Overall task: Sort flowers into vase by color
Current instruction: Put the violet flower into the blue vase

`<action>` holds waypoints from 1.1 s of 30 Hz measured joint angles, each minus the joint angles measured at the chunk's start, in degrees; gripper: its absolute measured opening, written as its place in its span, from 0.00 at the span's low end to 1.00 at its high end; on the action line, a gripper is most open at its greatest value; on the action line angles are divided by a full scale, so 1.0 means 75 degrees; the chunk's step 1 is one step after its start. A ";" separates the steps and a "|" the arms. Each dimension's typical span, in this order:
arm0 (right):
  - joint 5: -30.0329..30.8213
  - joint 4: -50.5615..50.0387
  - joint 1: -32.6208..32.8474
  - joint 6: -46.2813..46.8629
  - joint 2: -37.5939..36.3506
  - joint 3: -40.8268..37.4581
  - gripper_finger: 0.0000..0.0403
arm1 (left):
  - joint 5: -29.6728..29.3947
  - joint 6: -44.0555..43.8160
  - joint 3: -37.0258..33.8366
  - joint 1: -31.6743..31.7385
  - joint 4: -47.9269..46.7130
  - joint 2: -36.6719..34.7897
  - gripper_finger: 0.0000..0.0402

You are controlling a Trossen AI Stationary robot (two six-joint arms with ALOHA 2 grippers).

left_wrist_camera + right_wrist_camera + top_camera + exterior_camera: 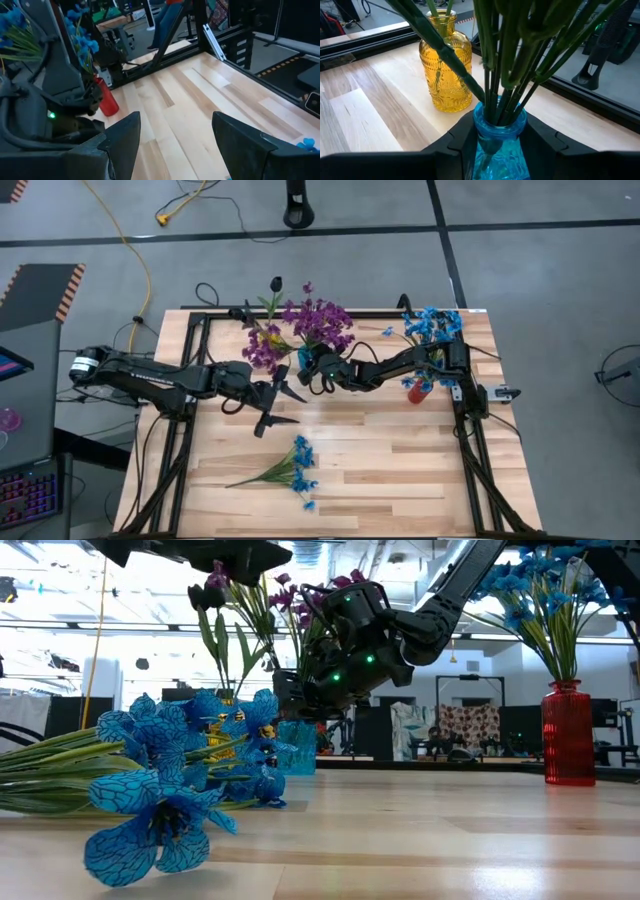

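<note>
A blue glass vase (pixel 498 135) holding purple flowers (pixel 320 325) stands at the table's far middle, with my right gripper (pixel 308 365) shut on it. Next to it a yellow vase (pixel 445 65) holds a few dark and purple sprigs. A red vase (pixel 417 391) at the far right holds blue flowers (pixel 432 326). More blue flowers (pixel 295 465) lie flat on the table near its front. My left gripper (pixel 276 402) hangs open above the table's middle, left of the blue vase, with nothing between its fingers (pixel 125 140). My right gripper has the blue vase's upper wall, just under the rim (pixel 479 142), between its two fingers, one on each side. The fingers come from the table's right side, nearly level and slanting a little down. The vase stands upright with its base (pixel 297 766) on the table.
A black metal frame (pixel 200 360) runs along the table's left, far and right edges. Bare wood lies between the loose blue flowers and the vases. Cables trail from both arms near the far edge.
</note>
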 joint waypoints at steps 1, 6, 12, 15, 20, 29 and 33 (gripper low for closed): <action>0.0000 -0.0001 0.0000 -0.0003 0.0000 0.0000 0.39 | 0.0000 -0.0003 0.0000 0.0000 -0.0008 -0.0052 0.59; 0.0000 0.0001 0.0000 0.0000 0.0000 0.0000 0.39 | -0.0006 -0.0085 0.0000 0.0000 -0.0518 -0.0333 0.59; 0.0003 -0.0001 0.0000 0.0000 0.0000 0.0000 0.39 | -0.0006 -0.0122 0.0000 0.0000 -0.1481 -0.0729 0.59; 0.0003 -0.0001 0.0000 0.0000 0.0000 0.0000 0.39 | -0.0006 -0.0119 0.0000 0.0000 -0.1805 -0.0891 0.59; 0.0005 -0.0001 0.0000 0.0000 0.0000 0.0000 0.39 | -0.0009 0.0108 0.0000 0.0000 -0.2222 -0.0998 0.59; 0.0006 -0.0001 0.0000 0.0000 0.0000 0.0000 0.39 | -0.0002 0.0358 0.0000 0.0000 -0.3130 -0.0963 0.59; 0.0009 -0.0001 0.0000 0.0000 0.0000 0.0000 0.39 | 0.0014 0.0341 0.0000 0.0000 -0.3202 -0.0963 0.59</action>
